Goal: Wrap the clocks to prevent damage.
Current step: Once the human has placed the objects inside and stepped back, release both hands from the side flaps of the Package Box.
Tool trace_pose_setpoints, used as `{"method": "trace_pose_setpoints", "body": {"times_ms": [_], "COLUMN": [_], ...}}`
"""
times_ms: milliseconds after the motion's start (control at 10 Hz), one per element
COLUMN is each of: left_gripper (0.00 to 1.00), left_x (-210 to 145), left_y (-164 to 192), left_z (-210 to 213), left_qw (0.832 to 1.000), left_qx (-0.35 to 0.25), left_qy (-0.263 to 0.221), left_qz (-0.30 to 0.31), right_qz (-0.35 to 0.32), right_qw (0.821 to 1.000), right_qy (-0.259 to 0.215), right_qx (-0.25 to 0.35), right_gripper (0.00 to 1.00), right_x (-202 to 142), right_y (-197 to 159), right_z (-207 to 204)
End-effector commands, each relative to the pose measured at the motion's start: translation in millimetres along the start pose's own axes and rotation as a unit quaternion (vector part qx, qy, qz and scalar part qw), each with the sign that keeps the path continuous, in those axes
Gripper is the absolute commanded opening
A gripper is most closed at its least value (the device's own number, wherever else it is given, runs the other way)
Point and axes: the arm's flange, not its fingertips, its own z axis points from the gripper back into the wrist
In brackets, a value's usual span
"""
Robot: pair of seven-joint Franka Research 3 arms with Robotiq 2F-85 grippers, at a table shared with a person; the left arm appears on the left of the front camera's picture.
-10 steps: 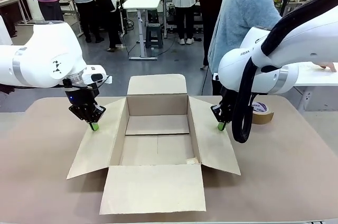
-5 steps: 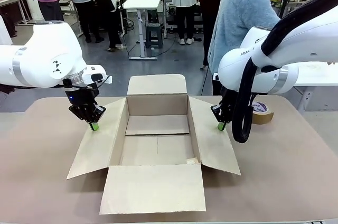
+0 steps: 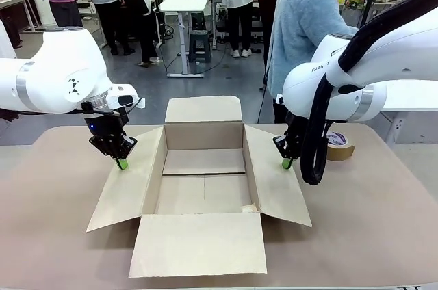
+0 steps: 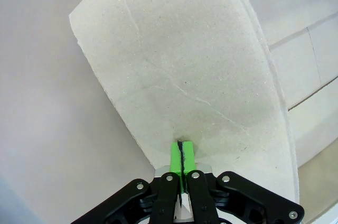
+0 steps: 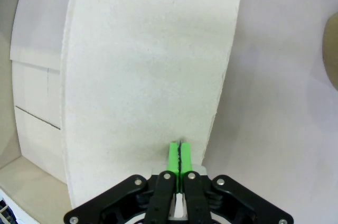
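An open brown cardboard box sits mid-table with all its flaps spread; its inside holds nothing wrapped, and the clocks are out of view. My left gripper is shut, its green tips pressing down on the far end of the left flap. In the left wrist view the left gripper has its pads together, touching the flap near its edge. My right gripper is also shut, its tips on the far end of the right flap. The right wrist view shows the right gripper with its pads together.
A brown tape roll lies on the table behind my right arm. A person in a light blue fleece stands at the far side. The near flap lies flat toward the front edge. Bare tabletop flanks the box.
The person at the far side has shifted slightly left, and a hand on the white table at far right is gone. Both arms and the box are unmoved.
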Motion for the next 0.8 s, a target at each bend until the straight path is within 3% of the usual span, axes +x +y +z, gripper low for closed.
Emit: {"method": "trace_pose_setpoints", "body": {"times_ms": [0,700], "left_gripper": [0.0,0.0], "left_x": [-0.3,-0.3], "left_y": [1.7,1.7], "left_z": [0.6,0.6], "left_qw": [1.0,1.0], "left_qx": [0.002,0.002], "left_qy": [0.003,0.003], "left_qz": [0.0,0.0], "right_qz": [-0.002,-0.002], "right_qw": [1.0,1.0], "right_qy": [0.0,0.0], "right_qx": [0.0,0.0], "right_gripper": [0.01,0.01], "right_x": [-1.0,-1.0], "right_y": [0.8,0.8], "right_z": [1.5,1.5]}}
